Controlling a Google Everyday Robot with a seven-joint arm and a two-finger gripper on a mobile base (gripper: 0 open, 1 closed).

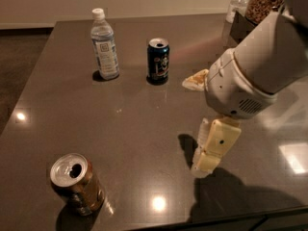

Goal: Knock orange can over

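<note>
The orange can (pixel 77 184) stands upright near the front left corner of the dark table (pixel 144 124). It has an orange-brown mottled body and an opened silver top. My gripper (pixel 204 163) hangs from the white arm (pixel 255 66) at the right. It points down and to the left, low over the table's front right part. It is well to the right of the orange can and does not touch it.
A clear water bottle (pixel 104 44) and a dark blue can (pixel 158 60) stand upright at the back. A jar of brown food (pixel 263 3) stands at the back right corner. The table's front edge (pixel 144 224) is just below the orange can.
</note>
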